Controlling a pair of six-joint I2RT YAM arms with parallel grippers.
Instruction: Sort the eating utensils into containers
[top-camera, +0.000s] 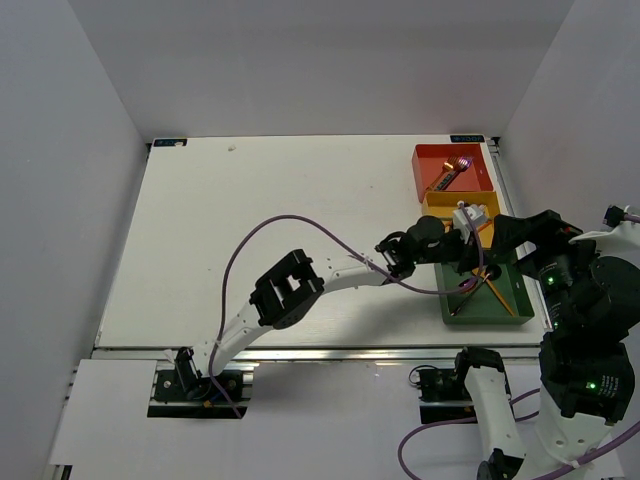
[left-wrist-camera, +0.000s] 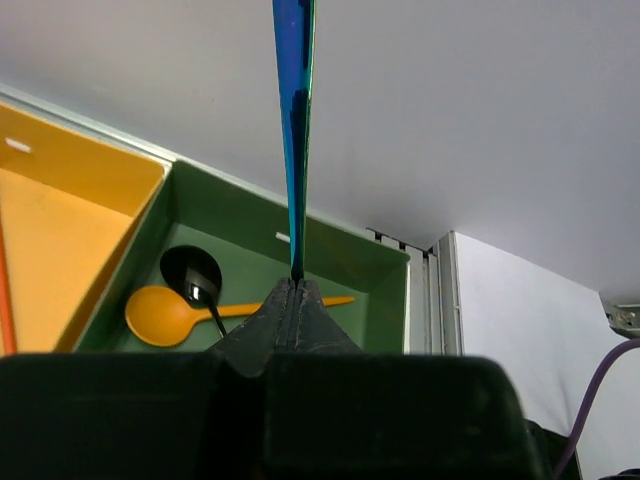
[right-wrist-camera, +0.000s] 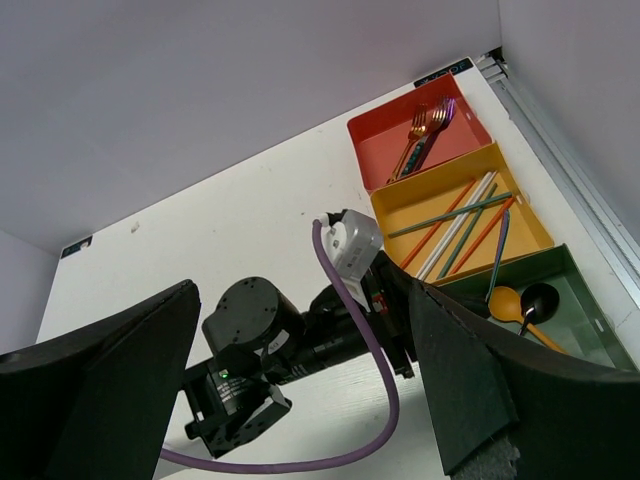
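My left hand (left-wrist-camera: 297, 292) is clamped on the blue iridescent utensil (left-wrist-camera: 293, 130) (edge-on, kind unclear), which sticks straight out past its tips; the green tray (left-wrist-camera: 380, 262) lies just beyond and below; next, I reckon, reach over it and release; the right hand (right-wrist-camera: 300, 375) gapes wide.

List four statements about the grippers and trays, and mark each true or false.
1. The left gripper is shut on a blue utensil. True.
2. The right gripper holds a fork. False: it is open and empty.
3. The green tray holds an orange spoon and a black spoon. True.
4. The chopsticks lie in the red tray. False: they lie in the yellow tray; the red tray holds forks.
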